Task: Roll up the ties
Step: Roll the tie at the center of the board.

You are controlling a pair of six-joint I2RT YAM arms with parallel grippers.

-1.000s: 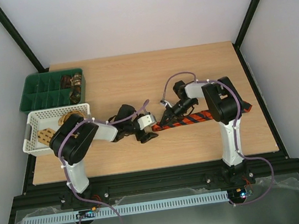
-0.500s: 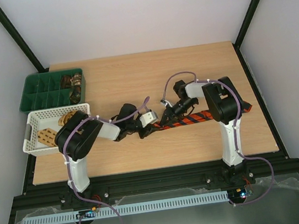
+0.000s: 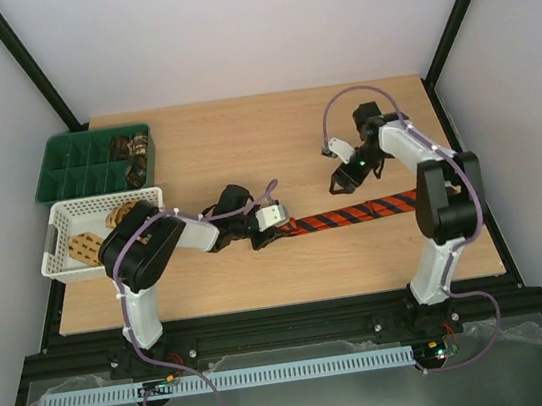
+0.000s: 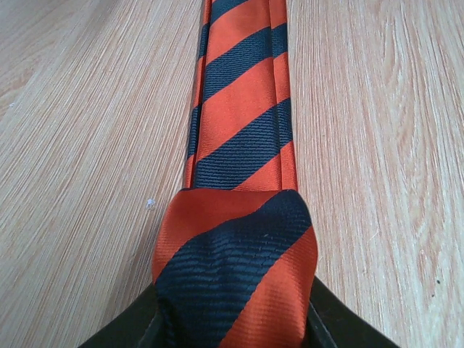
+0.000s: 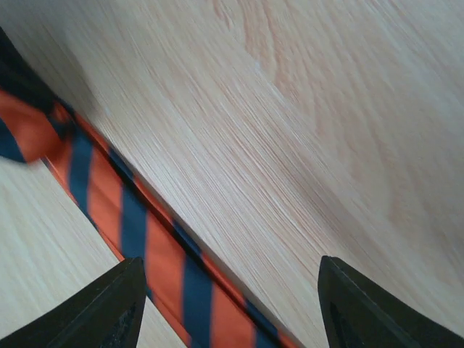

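Near the middle of the table point(image 3: 243, 146), your left gripper point(image 3: 263, 228) was pinched on one end of the striped tie point(image 3: 363, 212). That end was folded over on itself between the fingers point(image 4: 341, 330). The rest of the tie lay flat and straight on the wood, running right toward the table's edge. Your right gripper point(image 3: 341, 181) hung off the surface just beyond the tie's middle stretch, jaws spread and holding nothing. Its wrist view showed the stripes passing beneath, untouched.

You should have treated this tie as light, limp and smooth-woven. It would likely slide on the wood rather than drag, sag wherever it was lifted, and let a loose coil spring open. The best hold looked to be across the full width at the folded end, trapping both layers. The free hand was best placed pressing the flat part close to the fold, so each turn stayed tight and square.
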